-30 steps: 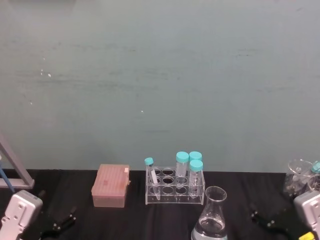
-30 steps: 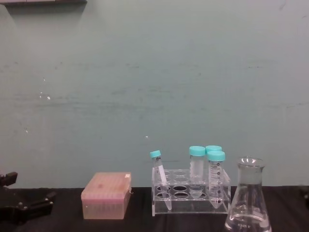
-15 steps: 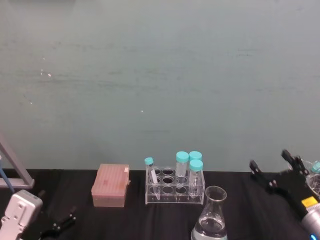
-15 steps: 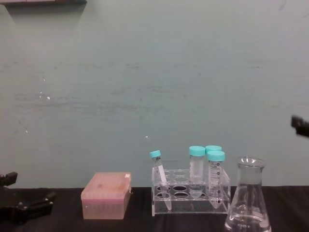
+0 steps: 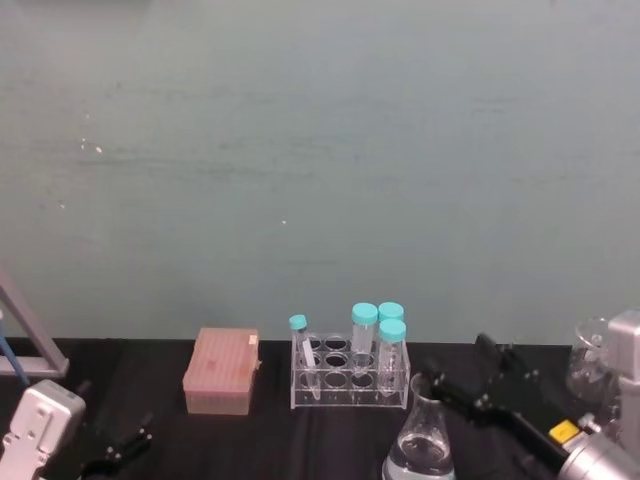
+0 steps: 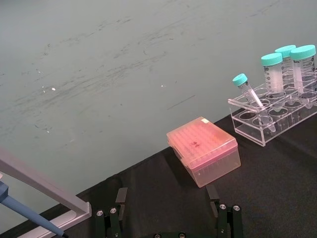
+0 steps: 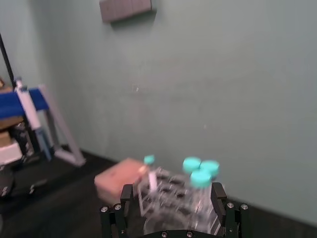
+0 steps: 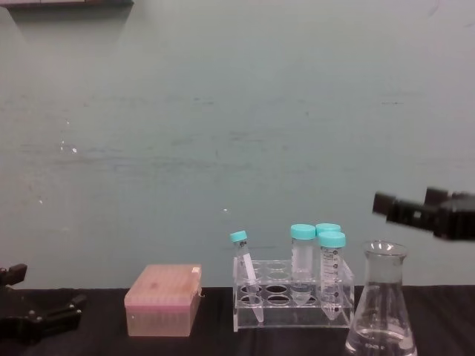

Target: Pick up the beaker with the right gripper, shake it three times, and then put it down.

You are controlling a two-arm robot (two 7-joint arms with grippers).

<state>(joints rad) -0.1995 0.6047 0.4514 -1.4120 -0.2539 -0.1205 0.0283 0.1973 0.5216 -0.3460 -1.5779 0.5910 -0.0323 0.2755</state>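
The beaker (image 5: 424, 436) is a clear conical flask with clear liquid, standing on the black table in front of the tube rack, and also seen as the beaker (image 8: 382, 311) in the chest view. My right gripper (image 5: 462, 372) hovers open just above and to the right of its rim, touching nothing. From the chest, the right gripper (image 8: 407, 202) sits a little higher than the flask's mouth. In the right wrist view the right gripper (image 7: 171, 201) has its fingers spread wide. My left gripper (image 5: 120, 450) rests parked and open at the table's near left, as the left gripper (image 6: 168, 206) shows.
A clear rack (image 5: 350, 375) holding teal-capped tubes stands behind the flask. A pink tip box (image 5: 222, 371) sits to its left. A second glass vessel (image 5: 595, 360) is at the far right. A metal stand (image 5: 28, 335) leans at the far left.
My right gripper lifted from the table's right edge, swung leftward and came up beside the flask's rim. The flask and left arm have not moved.
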